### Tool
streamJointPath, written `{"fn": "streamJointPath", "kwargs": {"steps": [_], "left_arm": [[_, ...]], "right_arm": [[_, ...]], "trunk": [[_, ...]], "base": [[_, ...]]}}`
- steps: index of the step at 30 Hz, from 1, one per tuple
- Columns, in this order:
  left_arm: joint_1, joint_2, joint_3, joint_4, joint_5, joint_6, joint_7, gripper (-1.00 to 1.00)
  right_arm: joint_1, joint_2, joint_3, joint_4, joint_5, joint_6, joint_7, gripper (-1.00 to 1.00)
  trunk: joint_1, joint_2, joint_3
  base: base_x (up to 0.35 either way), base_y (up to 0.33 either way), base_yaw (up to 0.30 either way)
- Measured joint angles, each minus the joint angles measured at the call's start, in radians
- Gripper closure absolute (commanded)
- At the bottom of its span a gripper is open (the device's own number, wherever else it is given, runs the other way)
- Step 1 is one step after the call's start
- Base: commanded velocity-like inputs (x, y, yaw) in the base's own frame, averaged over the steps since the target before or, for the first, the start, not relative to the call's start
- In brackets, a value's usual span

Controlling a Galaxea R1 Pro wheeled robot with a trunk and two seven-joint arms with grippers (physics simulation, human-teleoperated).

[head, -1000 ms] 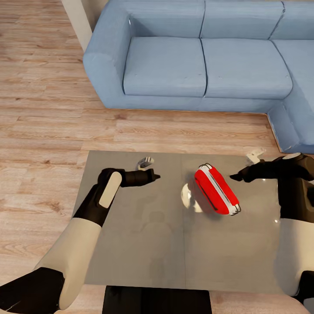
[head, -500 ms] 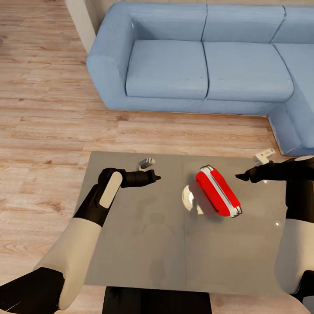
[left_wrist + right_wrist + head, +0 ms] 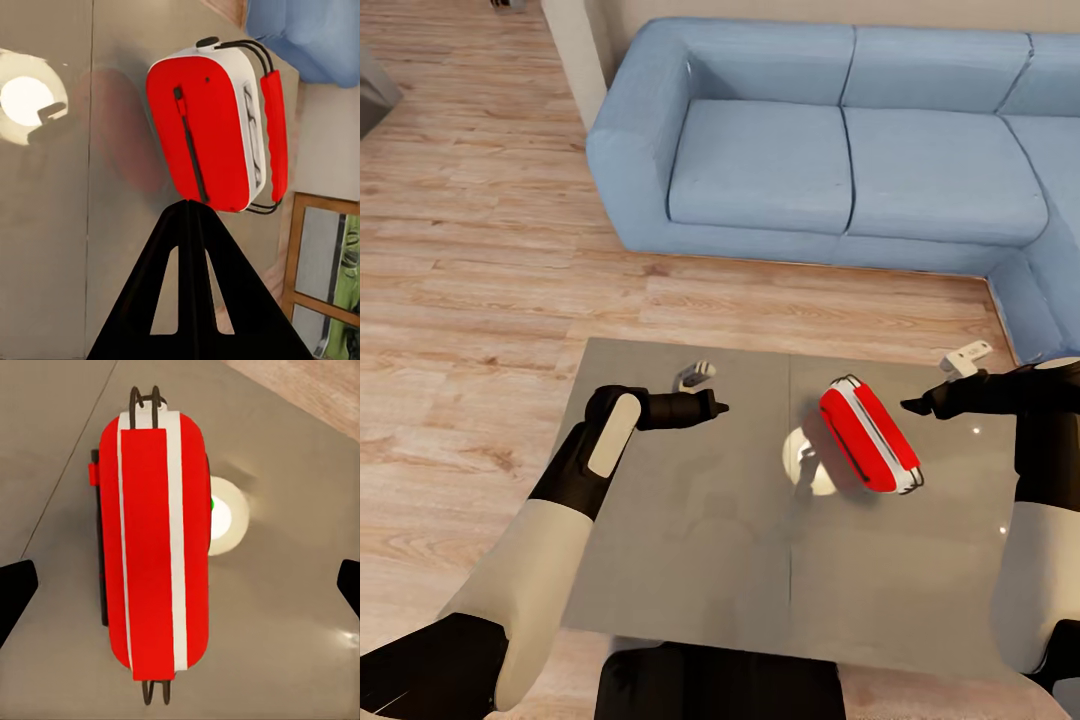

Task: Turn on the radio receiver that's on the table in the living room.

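Sits on the surface (image 3: 690,540): the radio receiver (image 3: 868,434), bright red with a white band round its edge, standing on edge and lying aslant, toward 2 o'clock from the surface's middle in the head view. Red handle and thin dark wire loops plain in the left wrist view (image 3: 206,135); red and white stripes seen edge-on in the right wrist view (image 3: 154,547). Just beside it, at its 9 o'clock, a bright round lamp reflection (image 3: 805,462) in the glossy grey top.

Beyond the surface at 12 o'clock: light wood plank floor (image 3: 480,260), then a blue L-shaped sofa (image 3: 850,150) running across and turning down at 3 o'clock. A pale wall corner (image 3: 575,45) at 11 o'clock.

Reaches in from 7 o'clock, elbow bent: the left arm, its gripper (image 3: 712,407) hovering over the surface, pointed toward the radio receiver yet well apart from it, fingers (image 3: 191,285) pressed together to one black point. Comes in from 3 o'clock: the right gripper (image 3: 912,406), close to the radio receiver's far end without touching, fingers (image 3: 15,592) spread wide to either side of it and nothing held.
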Motion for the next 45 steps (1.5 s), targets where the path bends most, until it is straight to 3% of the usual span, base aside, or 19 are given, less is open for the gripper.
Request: {"fn": "streamJointPath", "kwargs": {"steps": [11,20,23,24,26,45], "left_arm": [[0.0,0.0,0.0,0.0,-0.001,-0.002,0.0,1.0],[0.0,-0.001,0.0,0.0,0.0,0.001,-0.001,1.0],[0.0,-0.001,-0.016,0.0,0.0,0.002,-0.002,1.0],[0.0,-0.002,-0.045,0.0,0.001,0.002,-0.002,1.0],[0.0,-0.002,-0.06,0.0,0.0,0.002,-0.002,1.0],[0.0,0.002,-0.071,0.0,0.0,0.002,-0.002,1.0]], "right_arm": [[0.0,-0.001,0.0,0.003,0.001,0.0,0.0,-1.0],[0.0,-0.003,-0.001,0.003,0.001,0.0,0.0,-1.0],[0.0,-0.003,-0.001,0.003,0.001,0.0,0.0,-1.0],[0.0,-0.004,-0.001,0.003,0.001,0.0,0.0,-1.0],[0.0,-0.004,-0.001,0.003,0.001,0.0,0.0,-1.0],[-0.005,-0.011,-0.021,0.004,-0.001,-0.004,0.0,-1.0]], "trunk": [[0.0,0.0,0.001],[0.0,0.0,0.001],[0.0,0.0,0.001],[0.0,0.0,0.001],[0.0,0.0,0.001],[0.0,0.0,0.001]], "base": [[-0.018,0.0,0.004],[-0.281,0.0,0.0],[-0.317,0.0,0.0],[-0.318,0.0,0.0],[-0.318,0.0,0.0],[-0.318,0.0,0.0]]}}
